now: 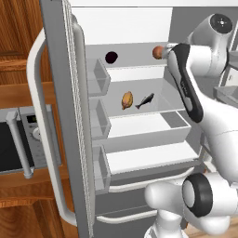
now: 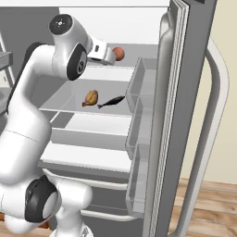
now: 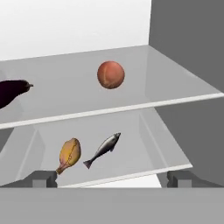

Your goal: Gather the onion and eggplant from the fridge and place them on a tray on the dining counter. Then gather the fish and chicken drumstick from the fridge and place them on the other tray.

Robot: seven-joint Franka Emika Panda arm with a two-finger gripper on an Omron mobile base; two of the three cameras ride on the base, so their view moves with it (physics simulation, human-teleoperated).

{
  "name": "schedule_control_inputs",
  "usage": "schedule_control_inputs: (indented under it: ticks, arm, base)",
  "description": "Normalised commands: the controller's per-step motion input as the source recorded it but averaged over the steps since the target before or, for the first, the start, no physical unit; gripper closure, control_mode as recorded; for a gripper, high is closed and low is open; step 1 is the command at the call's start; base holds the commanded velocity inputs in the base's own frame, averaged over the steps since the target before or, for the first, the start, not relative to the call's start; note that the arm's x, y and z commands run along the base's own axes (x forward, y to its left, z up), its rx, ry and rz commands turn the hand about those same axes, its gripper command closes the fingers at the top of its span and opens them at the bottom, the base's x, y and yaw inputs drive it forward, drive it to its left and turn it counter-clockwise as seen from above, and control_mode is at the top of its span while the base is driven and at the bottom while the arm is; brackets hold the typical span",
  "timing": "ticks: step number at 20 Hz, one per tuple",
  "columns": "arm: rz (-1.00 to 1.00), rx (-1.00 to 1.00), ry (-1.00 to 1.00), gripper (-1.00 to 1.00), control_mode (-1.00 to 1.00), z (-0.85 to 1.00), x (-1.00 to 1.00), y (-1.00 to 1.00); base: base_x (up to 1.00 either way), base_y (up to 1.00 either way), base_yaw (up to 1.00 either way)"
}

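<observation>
The fridge door is standing open, and all four foods are seen inside. The onion and the eggplant lie well apart on the upper shelf. The chicken drumstick and the fish lie just beside each other on the shelf below. The pincer is held in front of the upper shelf with its jaws wide, and nothing is held between them. It is judged that the first step is in hand: the reach for the onion, which is roughly ahead of the pincer but not yet touched. For the next move, the pincer should be brought forward around the onion and then closed. Because the onion is round, it could roll away if it is pushed.
</observation>
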Motion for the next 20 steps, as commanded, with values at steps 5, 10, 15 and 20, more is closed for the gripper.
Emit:
schedule_control_inputs:
  ticks: [5,10,15,20]
  arm:
    - [0.00,-0.02,0.00,-1.00,-1.00,-0.26,0.26,0.00]
    - [0.00,-0.03,0.00,-1.00,-1.00,-0.12,0.25,0.00]
    - [0.00,0.00,0.00,-1.00,-1.00,0.00,0.27,0.00]
    - [0.00,0.00,0.00,-1.00,-1.00,-0.01,0.26,0.00]
  base:
    - [0.00,0.00,0.00]
    - [0.00,0.00,0.00]
    - [0.00,0.00,0.00]
    - [0.00,0.00,0.00]
